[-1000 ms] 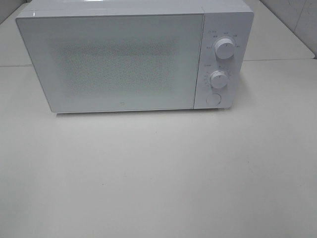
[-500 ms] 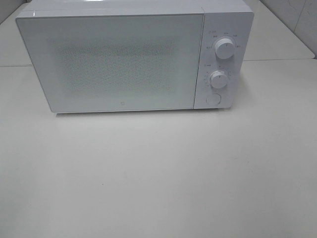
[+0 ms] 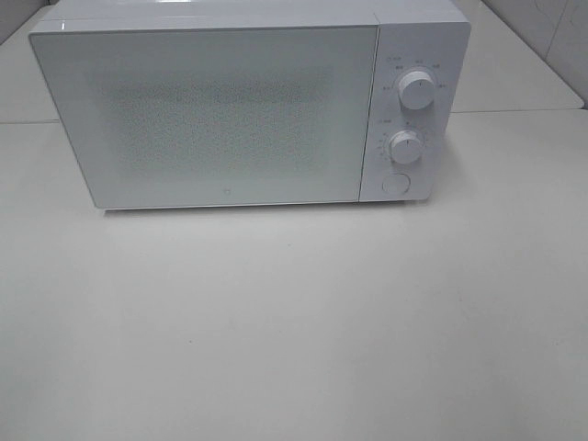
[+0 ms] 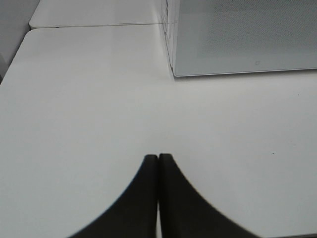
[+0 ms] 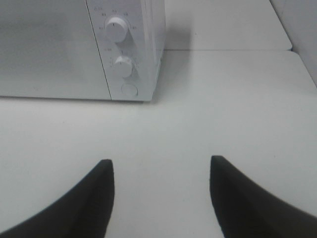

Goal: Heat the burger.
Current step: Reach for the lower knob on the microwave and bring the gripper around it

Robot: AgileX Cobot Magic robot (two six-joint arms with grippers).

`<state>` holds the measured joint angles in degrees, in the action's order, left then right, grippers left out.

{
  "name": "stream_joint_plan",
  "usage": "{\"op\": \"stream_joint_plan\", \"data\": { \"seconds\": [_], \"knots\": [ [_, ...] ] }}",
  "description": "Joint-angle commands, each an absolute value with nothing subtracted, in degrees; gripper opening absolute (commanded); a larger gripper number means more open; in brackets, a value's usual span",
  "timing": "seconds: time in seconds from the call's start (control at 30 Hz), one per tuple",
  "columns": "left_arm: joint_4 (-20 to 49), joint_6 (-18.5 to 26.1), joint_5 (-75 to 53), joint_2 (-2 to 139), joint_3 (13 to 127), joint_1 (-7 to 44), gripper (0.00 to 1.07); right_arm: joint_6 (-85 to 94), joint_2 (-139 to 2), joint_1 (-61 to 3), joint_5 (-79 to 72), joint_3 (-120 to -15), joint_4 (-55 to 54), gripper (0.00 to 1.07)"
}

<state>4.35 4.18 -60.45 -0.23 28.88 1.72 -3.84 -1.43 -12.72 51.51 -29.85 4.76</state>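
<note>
Stillness is all the last second offers: the microwave (image 3: 248, 110) sits with its door shut, the upper knob (image 3: 418, 92) and lower knob (image 3: 405, 146) stand as they were, and nothing on the desk (image 3: 294, 331) has shifted. The burger shows in none of my views. It may be behind the frosted door, but I cannot tell, so I judge heating either running or awaiting a dial turn. My left end effector (image 4: 158, 158) is clenched on nothing, tips together, low over the desk and facing the door's corner. My right end effector (image 5: 161, 161) is released and empty, aimed toward the knobs, well apart from them.
</note>
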Motion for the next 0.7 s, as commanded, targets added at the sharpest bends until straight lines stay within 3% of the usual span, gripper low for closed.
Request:
{"op": "stream_joint_plan", "data": {
  "seconds": [0.03, 0.7],
  "knots": [
    [4.30, 3.78, -59.59, -1.43, 28.65, 1.66, 0.00, -3.38, -5.96, -12.66, 43.95, -30.19, 5.16, 0.55],
    [4.30, 3.78, -59.59, -1.43, 28.65, 1.66, 0.00, -3.38, -36.27, -12.66, 13.12, -26.70, 5.16, 0.55]
  ]
}}
